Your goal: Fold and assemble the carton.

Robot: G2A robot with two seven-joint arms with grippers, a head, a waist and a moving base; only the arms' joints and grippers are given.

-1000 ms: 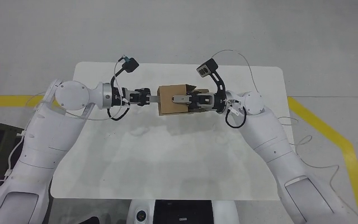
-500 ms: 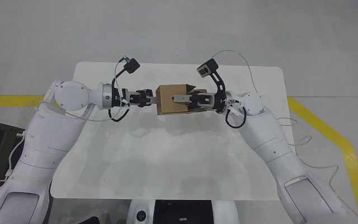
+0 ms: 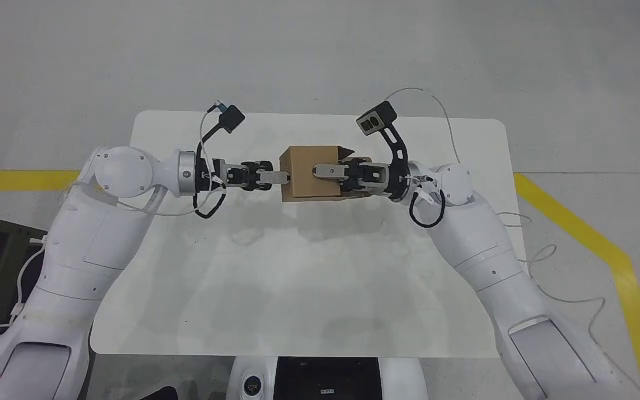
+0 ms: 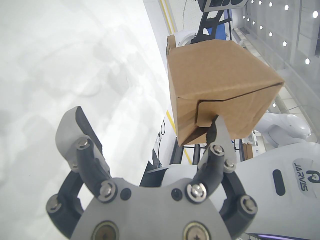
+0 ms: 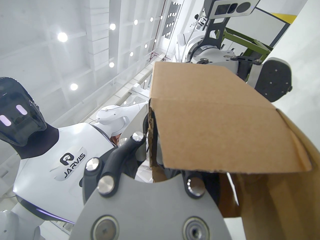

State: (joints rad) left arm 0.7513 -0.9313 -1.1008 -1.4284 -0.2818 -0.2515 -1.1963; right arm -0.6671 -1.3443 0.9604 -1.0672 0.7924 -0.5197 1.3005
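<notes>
Both arms stretched inward | right tool [image 3: 326,171] clamps carton [image 3: 300,187] | left tool [image 3: 271,177] spread

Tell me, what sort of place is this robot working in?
Probably an industrial robot test hall: a yellow floor stripe beside the white table, a high gridded ceiling with rows of spotlights, and a carton held for assembly.

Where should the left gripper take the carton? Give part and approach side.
Likely the ajar flap on the left end of the carton, coming straight in from the left. Its edge stands free, the open left gripper faces it with one fingertip touching, and the right gripper holds the opposite end.
</notes>
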